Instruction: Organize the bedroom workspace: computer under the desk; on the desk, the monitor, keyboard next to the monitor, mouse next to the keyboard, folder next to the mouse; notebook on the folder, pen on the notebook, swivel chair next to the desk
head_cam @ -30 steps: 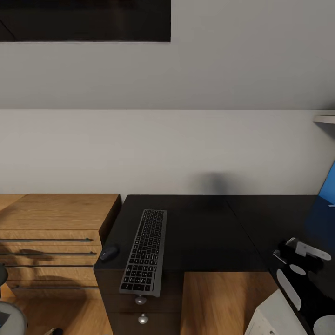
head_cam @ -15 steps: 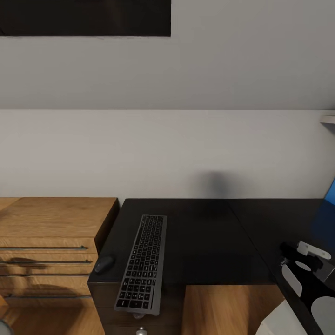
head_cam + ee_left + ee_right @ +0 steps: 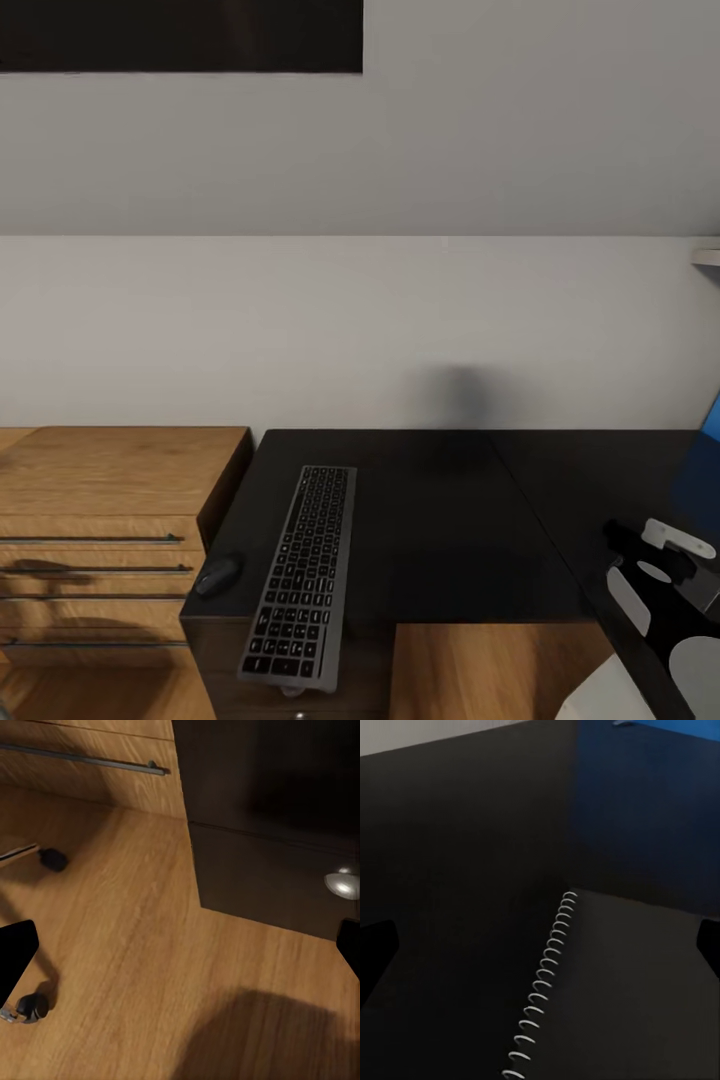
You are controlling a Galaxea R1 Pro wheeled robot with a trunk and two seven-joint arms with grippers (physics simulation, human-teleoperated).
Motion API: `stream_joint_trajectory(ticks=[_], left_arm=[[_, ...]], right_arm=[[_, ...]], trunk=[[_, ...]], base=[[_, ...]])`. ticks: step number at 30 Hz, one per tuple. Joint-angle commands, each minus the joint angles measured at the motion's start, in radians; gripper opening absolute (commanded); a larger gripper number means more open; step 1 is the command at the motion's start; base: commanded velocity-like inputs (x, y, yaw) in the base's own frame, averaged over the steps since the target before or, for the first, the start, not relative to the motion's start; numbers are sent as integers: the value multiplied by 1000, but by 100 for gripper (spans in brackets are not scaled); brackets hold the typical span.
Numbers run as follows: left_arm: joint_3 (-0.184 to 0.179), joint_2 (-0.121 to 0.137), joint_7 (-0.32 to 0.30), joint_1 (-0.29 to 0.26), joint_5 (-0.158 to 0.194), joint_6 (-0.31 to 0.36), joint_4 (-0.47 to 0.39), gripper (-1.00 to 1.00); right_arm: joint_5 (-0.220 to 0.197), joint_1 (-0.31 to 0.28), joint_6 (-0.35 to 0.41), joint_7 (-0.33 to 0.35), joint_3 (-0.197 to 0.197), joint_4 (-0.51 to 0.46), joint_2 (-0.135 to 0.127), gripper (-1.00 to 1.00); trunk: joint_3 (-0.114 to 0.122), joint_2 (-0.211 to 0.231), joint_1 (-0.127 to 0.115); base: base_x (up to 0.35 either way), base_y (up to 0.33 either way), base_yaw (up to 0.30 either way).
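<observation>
Since earlier, only the camera shifted; keyboard [image 3: 298,572] and mouse [image 3: 216,576] rest on the tabletop [image 3: 440,520]. Both pincers look open, apparently empty.

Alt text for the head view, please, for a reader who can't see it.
A slim keyboard lies on a glossy black desk, its near end overhanging the front edge, with a small dark mouse at its left. A wooden dresser stands left of the desk; the right gripper shows at the lower right.

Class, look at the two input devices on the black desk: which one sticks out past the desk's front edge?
The keyboard: its near end overhangs the desk front. The mouse, beside it at the corner, sits wholly on top.
</observation>
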Motion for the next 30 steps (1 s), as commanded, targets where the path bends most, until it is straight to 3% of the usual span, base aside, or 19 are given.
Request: stream_joint_trajectory(ticks=[1,8,17,24,30], left_arm=[[-7,2,7,0,11,-5,-1,100],[-7,2,8,0,11,-5,0,100],[-7,2,7,0,11,-5,0,100],[-7,2,7,0,11,-5,0,100],[-7,2,8,0,11,-5,0,100]], right_arm=[[-10,0,-18,0,2,-1,1,100],[-4,0,-90,-4,7,-2,4,100],[-2,0,-117,-2,8,-2,5,100],[-8,0,-100,-9,2,5,4,100],[-8,-2,2,-21,0,7,-4,100]], trunk=[[-1,0,0],[-1,0,0],[-1,0,0],[-1,0,0],[-1,0,0]], base=[[86,-70,0],[35,-28,0],[5,-4,0],[0,0,0],[0,0,0]])
